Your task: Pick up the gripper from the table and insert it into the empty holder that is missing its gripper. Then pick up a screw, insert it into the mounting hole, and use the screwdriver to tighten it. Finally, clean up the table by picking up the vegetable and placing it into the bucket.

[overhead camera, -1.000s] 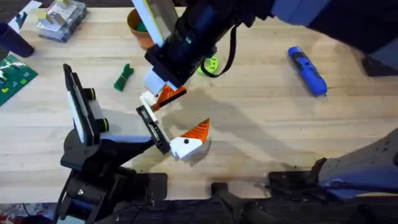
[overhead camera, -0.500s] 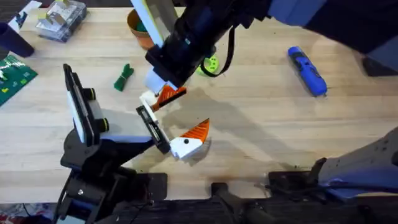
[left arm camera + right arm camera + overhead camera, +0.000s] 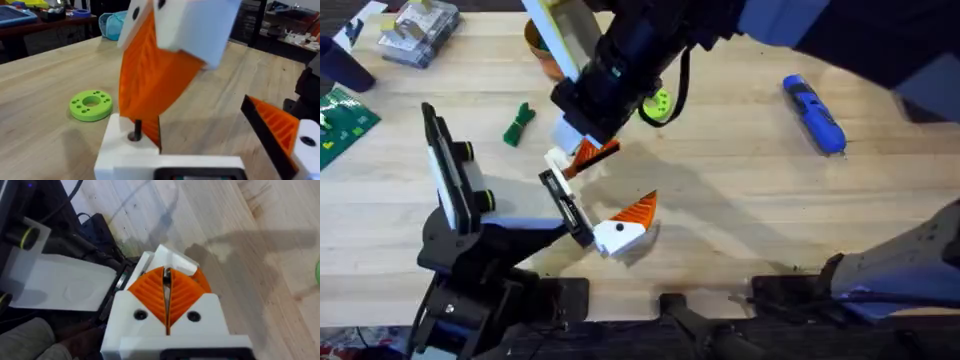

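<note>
- A pale wooden table (image 3: 740, 215) is seen, evenly lit, with soft shadows cast on it.
- Beyond the table's far edge, dark cluttered desks (image 3: 30, 25) and shelving (image 3: 290, 35) are seen.

Ribbed orange plastic gripper (image 3: 592, 153), wood table (image 3: 740, 200)

Open wood surrounds the screwdriver (image 3: 814, 113), while the right arm (image 3: 650, 50) overhangs the bucket (image 3: 542, 42)
</note>
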